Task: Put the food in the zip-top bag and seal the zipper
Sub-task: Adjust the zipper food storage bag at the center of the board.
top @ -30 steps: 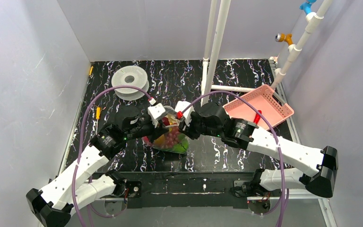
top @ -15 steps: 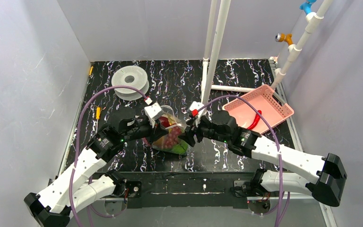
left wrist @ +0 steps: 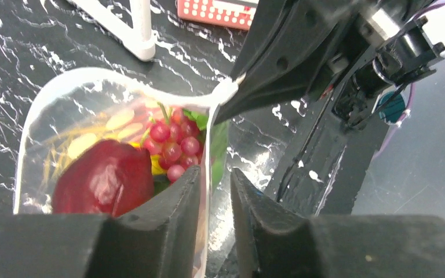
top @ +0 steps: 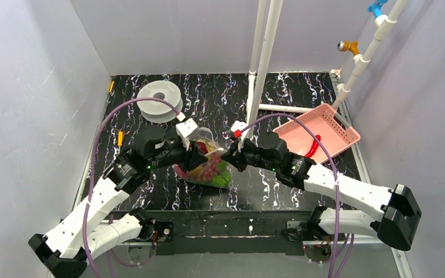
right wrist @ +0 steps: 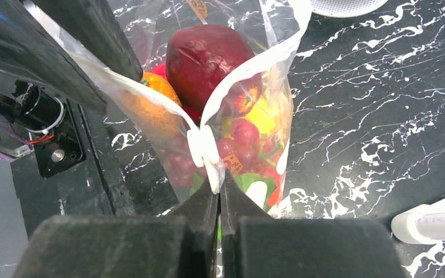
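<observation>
Black marbled worktop [top: 278, 191] is carrying the bag [right wrist: 249, 110] of food [right wrist: 208, 55] between both arms. Right end effector [right wrist: 217, 194] is pinching the zipper [right wrist: 204, 149]; left end effector [left wrist: 214, 191] is straddling the rim, slightly parted. Pulling unevenly risks spilling.

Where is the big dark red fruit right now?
The dark red fruit sits on top inside the clear bag at mid-table, between the left tool and right tool, beside the grapes.

Clear, glossy plastic zip-top bag [right wrist: 249, 87] — shiny plastic food [right wrist: 208, 55] inside — on polished black marbled table [top: 290, 98].
</observation>
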You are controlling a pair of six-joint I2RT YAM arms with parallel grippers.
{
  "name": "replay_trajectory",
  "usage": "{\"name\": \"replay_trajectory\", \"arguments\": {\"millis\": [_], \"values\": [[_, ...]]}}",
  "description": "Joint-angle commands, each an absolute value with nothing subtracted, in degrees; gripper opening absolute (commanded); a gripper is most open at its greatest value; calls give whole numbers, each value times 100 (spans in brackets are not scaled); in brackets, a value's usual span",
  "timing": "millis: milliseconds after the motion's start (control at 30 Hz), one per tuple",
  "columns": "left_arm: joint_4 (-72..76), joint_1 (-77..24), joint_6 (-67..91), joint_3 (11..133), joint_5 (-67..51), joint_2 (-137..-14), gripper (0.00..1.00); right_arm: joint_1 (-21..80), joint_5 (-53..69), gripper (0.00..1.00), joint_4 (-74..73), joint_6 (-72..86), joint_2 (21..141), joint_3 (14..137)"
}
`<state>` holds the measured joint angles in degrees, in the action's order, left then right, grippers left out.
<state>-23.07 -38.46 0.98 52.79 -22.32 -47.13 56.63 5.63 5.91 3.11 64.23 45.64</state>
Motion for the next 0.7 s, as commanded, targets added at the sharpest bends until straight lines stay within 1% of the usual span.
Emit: {"name": "replay_trajectory", "arguments": {"millis": [0, 67, 100, 200, 300, 367, 467, 500, 567, 667], "values": [[-2634, -3844, 168, 5962, -2373, -5035, 42, 5585, 839, 1, 596, 282, 6292, 4931], [-2466, -3849, 149, 6079, -2311, -5126, 60, 5555, 1042, 1, 417, 194, 6278, 5041], [-2302, -3850, 94, 6078, -2276, -5150, 65, 5539, 1142, 1, 350, 165, 6274, 5087], [-1574, -3852, -319, 5881, -2391, -5158, 68, 5447, 1411, 1, 266, 143, 6243, 5101], [-911, -3853, -834, 5553, -2920, -5137, 70, 5349, 1627, 1, 227, 180, 6218, 5107], [-503, -3851, -1010, 5363, -3182, -5104, 73, 5299, 1688, 1, 174, 218, 6217, 5140], [129, -3851, -1162, 5044, -3528, -5035, 83, 5242, 1808, 1, 128, 250, 6212, 5161], [297, -3855, -1226, 4959, -3636, -5032, 85, 5230, 1853, 1, 117, 254, 6214, 5167], [249, -3855, -1484, 4918, -3829, -5102, 86, 5213, 1913, 1, 83, 262, 6214, 5184], [34, -3852, -1815, 5019, -3926, -5302, 86, 5192, 1964, 1, 44, 255, 6211, 5192]]}}
